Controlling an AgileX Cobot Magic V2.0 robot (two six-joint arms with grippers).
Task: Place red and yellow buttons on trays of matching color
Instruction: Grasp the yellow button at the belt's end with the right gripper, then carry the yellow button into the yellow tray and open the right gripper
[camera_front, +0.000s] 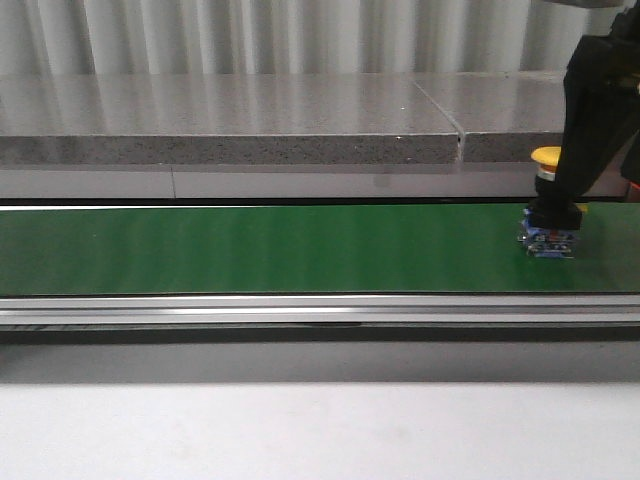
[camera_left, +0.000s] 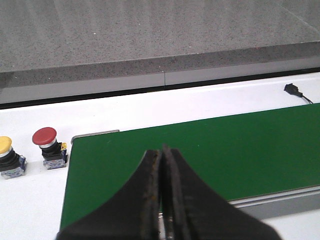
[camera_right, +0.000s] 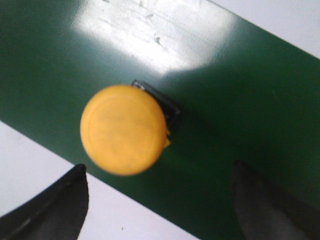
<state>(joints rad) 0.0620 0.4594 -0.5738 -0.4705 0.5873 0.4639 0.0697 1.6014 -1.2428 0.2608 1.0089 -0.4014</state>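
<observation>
My right pincer hangs spread wide above a yellow button standing on the green belt, near its right end; the arm hides part of it from the front. My left pincer is pressed together. Beside the belt stand, apparently untouched, a red button and another yellow button.

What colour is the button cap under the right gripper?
Yellow. The button cap shows best in the right wrist view, on the green belt between the open right gripper fingers.

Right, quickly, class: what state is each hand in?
Left hand: closed, holding nothing.
Right hand: open, above the yellow button.
</observation>
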